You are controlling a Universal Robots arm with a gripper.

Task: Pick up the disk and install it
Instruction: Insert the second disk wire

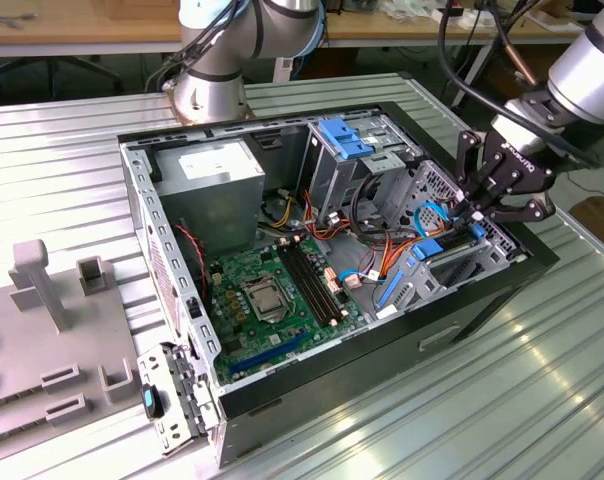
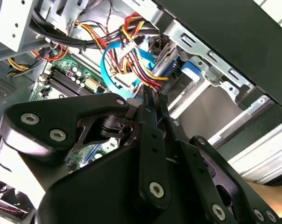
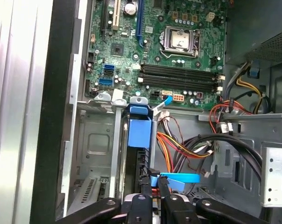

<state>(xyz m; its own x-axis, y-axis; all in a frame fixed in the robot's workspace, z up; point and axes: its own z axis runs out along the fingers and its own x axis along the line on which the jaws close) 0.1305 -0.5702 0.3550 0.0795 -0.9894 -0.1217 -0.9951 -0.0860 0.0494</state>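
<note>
One tool [image 1: 470,212] hangs over the open computer case [image 1: 482,300], at the case's edge on the exterior view's right. Its black fingers are drawn together, tips almost meeting, in both wrist views [image 2: 149,100] [image 3: 155,179]. A sliver of blue shows between the tips, and they seem to pinch it.

The disk [image 3: 140,133] stands on edge in a metal drive bay just under the fingertips. Its smooth blue plastic rail faces the first wrist view and its dark slab runs down toward the tool. Bare sheet-metal bay walls close in on both of its faces, so there is little room to either side.

A flat blue cable [image 3: 180,178] lies right beside the fingertips. Bundles of red, yellow and orange wires [image 3: 178,144] crowd the space next to the bay.

Farther inside, the green motherboard [image 1: 272,290] lies flat with open space above it. A grey power-supply box [image 1: 217,180] sits in the far corner. A bare blue bracket [image 1: 344,138] tops the upper cage.

The case rests on a ribbed metal tabletop [image 1: 62,160]. A grey moulded fixture [image 1: 42,290] stands well apart from it at the exterior view's left.
</note>
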